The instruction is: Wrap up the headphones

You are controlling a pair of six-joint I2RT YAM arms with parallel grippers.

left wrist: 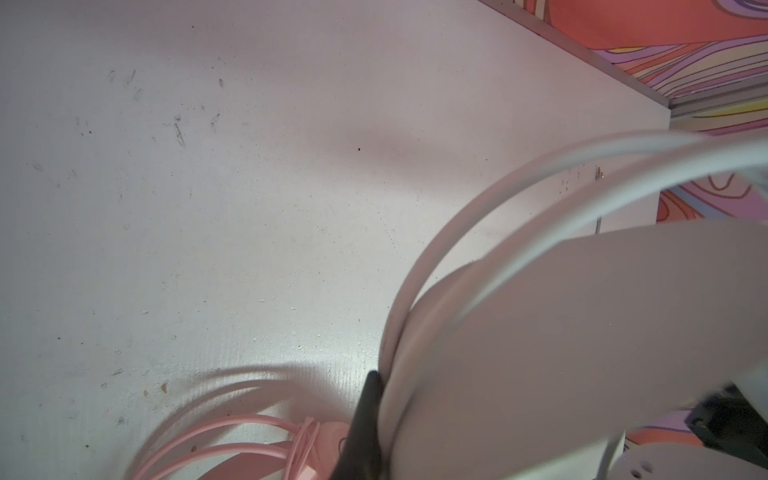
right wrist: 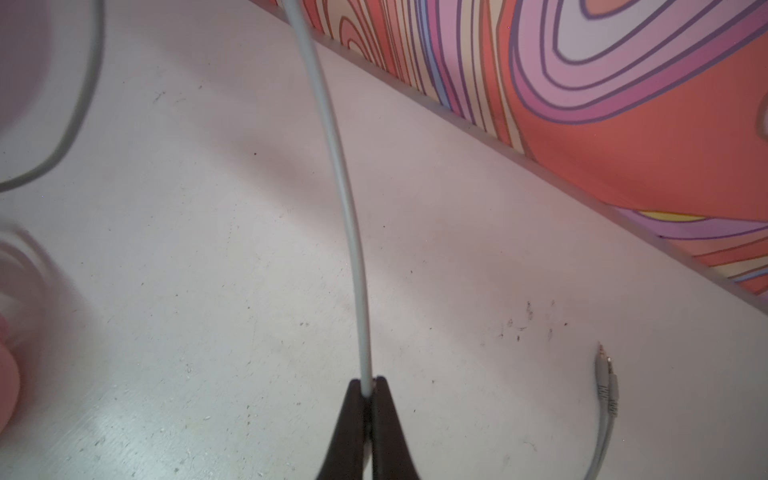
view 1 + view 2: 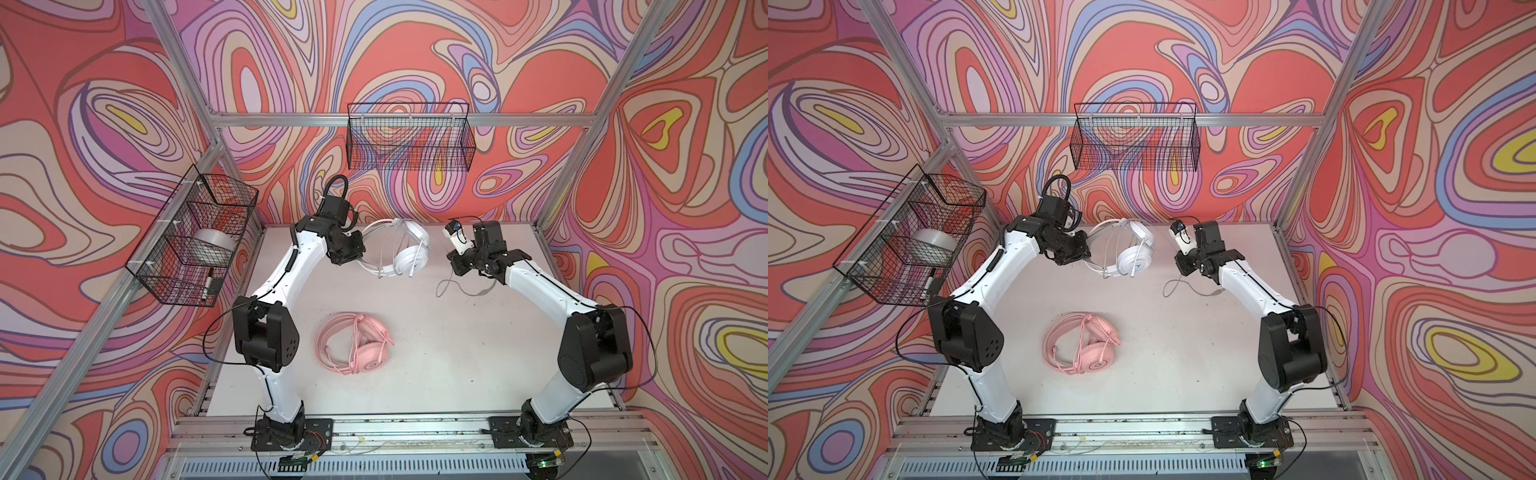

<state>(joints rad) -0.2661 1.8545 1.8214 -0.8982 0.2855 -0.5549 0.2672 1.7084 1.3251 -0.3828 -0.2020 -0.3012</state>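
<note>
Over scuffed table (image 3: 457, 353), left pincer (image 3: 356, 259) seemingly clamps white headset (image 3: 411, 259); right pincer (image 2: 369, 388) pinches cable (image 2: 332, 145).

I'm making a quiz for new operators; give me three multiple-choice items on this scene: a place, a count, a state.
1. Where do the pink headphones lie?
A) on a shelf above the arms
B) on the table, nearer the arm bases than the white headphones
C) hanging from the frame rail

2. How many wire baskets hang on the walls?
A) one
B) two
C) four

3. What is the right gripper doing?
A) shut on the grey-white cable
B) open above the table
C) shut on a pink earcup

Answers:
1 B: both top views show them flat on the table, in front of the white pair.
2 B: one on the side wall, one on the back wall.
3 A: the right wrist view shows the cable pinched at its fingertips.
</note>
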